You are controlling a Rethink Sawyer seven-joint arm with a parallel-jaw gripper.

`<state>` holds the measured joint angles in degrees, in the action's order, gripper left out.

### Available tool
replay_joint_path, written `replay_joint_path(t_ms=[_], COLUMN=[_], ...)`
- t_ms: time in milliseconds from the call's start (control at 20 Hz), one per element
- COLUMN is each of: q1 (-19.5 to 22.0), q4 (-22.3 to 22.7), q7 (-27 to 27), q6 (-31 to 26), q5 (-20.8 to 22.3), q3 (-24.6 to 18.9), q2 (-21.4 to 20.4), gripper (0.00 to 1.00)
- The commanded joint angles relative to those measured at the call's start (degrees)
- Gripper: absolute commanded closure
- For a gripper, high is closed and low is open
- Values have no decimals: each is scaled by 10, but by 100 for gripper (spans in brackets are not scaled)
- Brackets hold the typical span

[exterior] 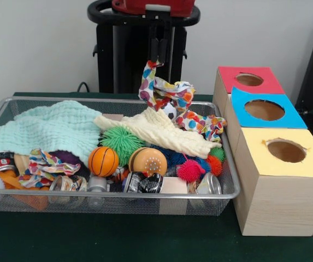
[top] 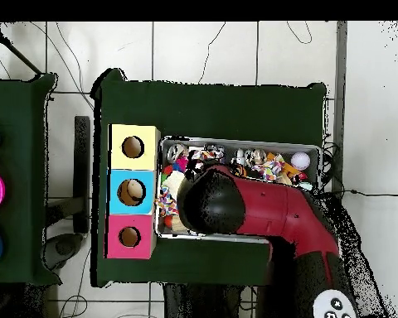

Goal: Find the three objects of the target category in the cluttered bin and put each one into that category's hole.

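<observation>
My gripper (exterior: pixel 157 58) hangs over the back right of the wire mesh bin (exterior: pixel 118 195) and is shut on the top corner of a polka-dot cloth (exterior: pixel 164 90), which dangles above the clutter. A second polka-dot cloth (exterior: pixel 202 124) lies just below it at the bin's right side. A third (exterior: pixel 41 164) lies crumpled at the front left. The yellow-topped box with its round hole (exterior: pixel 285 150) stands right of the bin, nearest the camera. In the overhead view the red arm (top: pixel 260 211) covers most of the bin (top: pixel 235 142) and hides the gripper; the yellow box's hole (top: pixel 133 147) shows.
A blue-topped box (exterior: pixel 264 109) and a red-topped box (exterior: pixel 249 79) stand behind the yellow one. The bin holds a mint green waffle cloth (exterior: pixel 47 128), a cream knitted cloth (exterior: pixel 161 134), an orange ball (exterior: pixel 102 161), spiky balls, cans and jars.
</observation>
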<state>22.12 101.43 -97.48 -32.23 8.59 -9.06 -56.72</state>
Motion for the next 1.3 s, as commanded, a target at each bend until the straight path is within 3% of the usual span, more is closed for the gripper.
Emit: replay_joint_path(t_ms=[50,850,1300], q1=[21,71,56], q4=[15,-9,-8], q7=[26,71,46], q6=[-83,-94,-100], q5=[9,19,20], q3=[-28,-59,-58], q2=[2,25,21], gripper=[100,100,100])
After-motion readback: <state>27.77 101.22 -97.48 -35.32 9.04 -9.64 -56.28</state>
